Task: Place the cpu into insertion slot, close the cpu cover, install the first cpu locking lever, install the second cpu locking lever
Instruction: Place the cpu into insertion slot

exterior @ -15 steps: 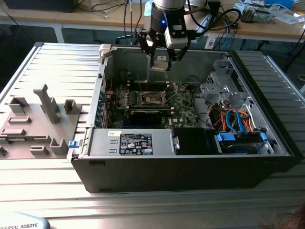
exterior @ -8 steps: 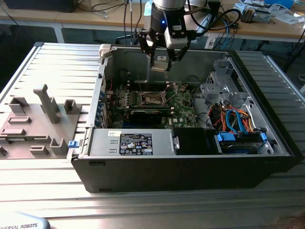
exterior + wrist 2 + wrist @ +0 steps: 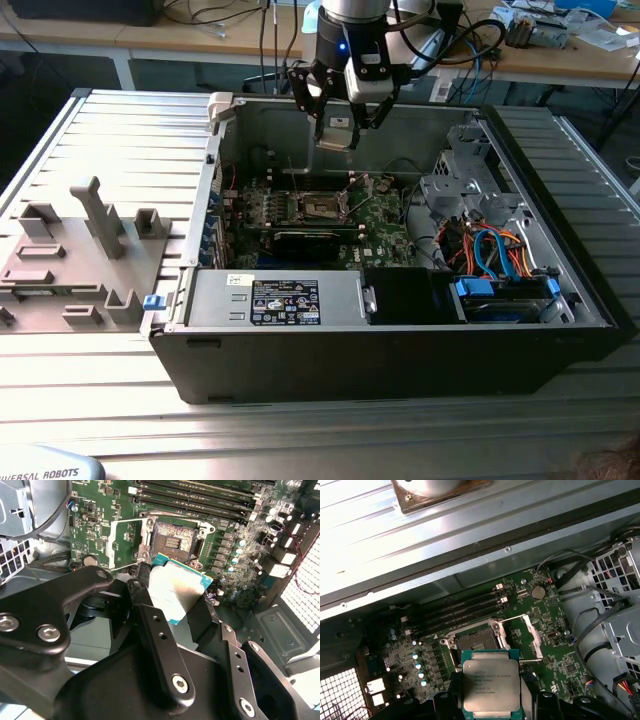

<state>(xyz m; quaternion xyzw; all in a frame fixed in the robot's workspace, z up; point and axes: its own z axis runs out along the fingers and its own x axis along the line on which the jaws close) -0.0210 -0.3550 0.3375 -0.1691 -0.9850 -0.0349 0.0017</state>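
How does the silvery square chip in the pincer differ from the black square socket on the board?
The silvery square cpu is held above the green circuit board, clamped in the pincer; the black square insertion slot sits fixed in that board, empty. The cpu's top is pale smooth metal; the slot is a dark recess. Both are square.

gripper (image 3: 171, 606) clamping cpu (image 3: 178, 586), insertion slot (image 3: 172, 541) uncovered, cpu cover (image 3: 125, 536) open

Strong glare whitens the slatted table top; the green circuit board (image 3: 547, 611) lies dimmer.
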